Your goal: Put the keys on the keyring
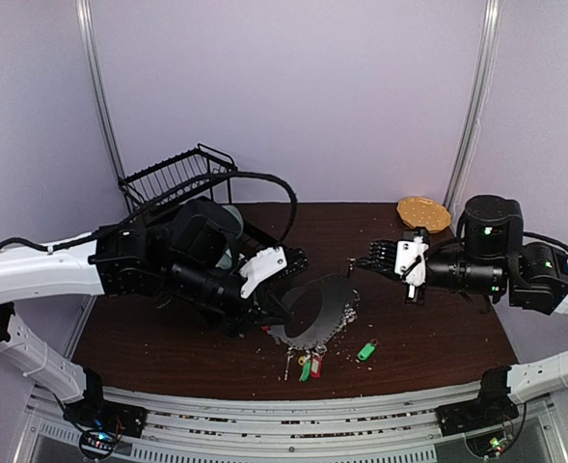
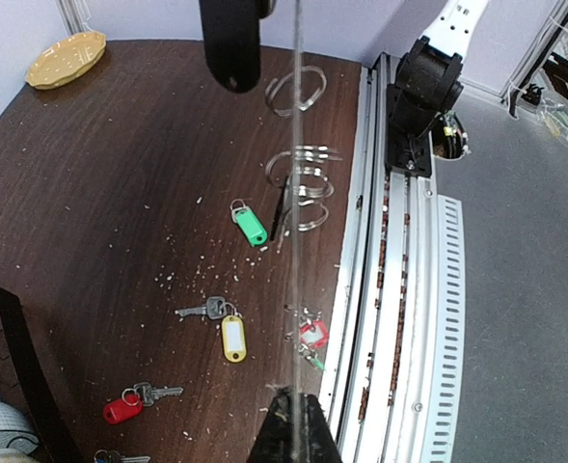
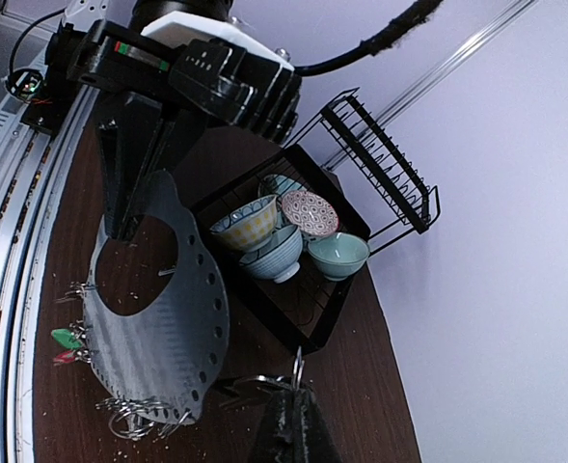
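The keyring [image 1: 327, 307] is a flat grey oval plate with a wide hole and small holes along its rim. My left gripper [image 1: 280, 314] is shut on its edge and holds it tilted above the table; it shows edge-on [image 2: 294, 241] between the fingers [image 2: 308, 434]. A red tag [image 2: 312, 335] and a green tag [image 3: 67, 338] hang from its rim. My right gripper [image 3: 295, 417] is shut on a small silver split ring [image 3: 296, 371], just right of the keyring [image 3: 158, 328]. Loose keys lie on the table: green tag [image 2: 250, 225], yellow tag [image 2: 232, 338], red tag [image 2: 121, 409].
A black dish rack [image 1: 177, 178] with several bowls [image 3: 284, 231] stands at the back left. A round yellow-orange plate [image 1: 423, 212] sits at the back right. The loose green-tagged key [image 1: 365, 351] lies near the front edge. Small crumbs speckle the dark table.
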`<control>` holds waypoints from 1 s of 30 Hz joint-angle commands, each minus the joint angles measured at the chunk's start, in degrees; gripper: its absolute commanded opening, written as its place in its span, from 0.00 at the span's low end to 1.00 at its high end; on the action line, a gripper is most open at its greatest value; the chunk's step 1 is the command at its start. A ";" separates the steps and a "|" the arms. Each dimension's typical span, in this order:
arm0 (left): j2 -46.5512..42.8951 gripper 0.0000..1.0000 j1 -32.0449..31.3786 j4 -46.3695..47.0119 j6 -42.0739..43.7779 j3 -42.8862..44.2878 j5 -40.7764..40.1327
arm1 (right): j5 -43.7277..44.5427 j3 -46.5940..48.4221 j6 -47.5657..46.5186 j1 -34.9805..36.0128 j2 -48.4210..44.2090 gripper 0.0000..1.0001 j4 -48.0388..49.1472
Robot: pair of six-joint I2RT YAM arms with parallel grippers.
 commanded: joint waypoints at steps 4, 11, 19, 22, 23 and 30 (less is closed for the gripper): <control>-0.32 0.00 -0.31 2.06 1.94 2.71 -1.57 | 3.17 0.86 -1.32 2.07 -0.23 0.00 -2.53; -0.06 0.00 -0.27 2.11 1.88 2.68 -2.60 | 7.34 -0.29 -4.90 5.03 0.22 0.00 -3.54; -0.02 0.00 -0.31 2.09 2.28 2.49 -2.73 | 10.91 -0.44 -5.43 6.78 1.20 0.00 -3.69; -0.10 0.00 -0.31 2.13 2.49 2.41 -2.58 | 12.05 -0.08 -5.42 6.89 1.88 0.00 -3.69; -0.01 0.00 -0.31 2.10 2.65 2.41 -2.50 | 11.95 0.04 -5.38 6.93 2.14 0.00 -3.74; -0.05 0.00 -0.33 1.99 2.61 2.41 -2.39 | 12.00 0.76 -6.83 7.64 2.84 0.00 -4.61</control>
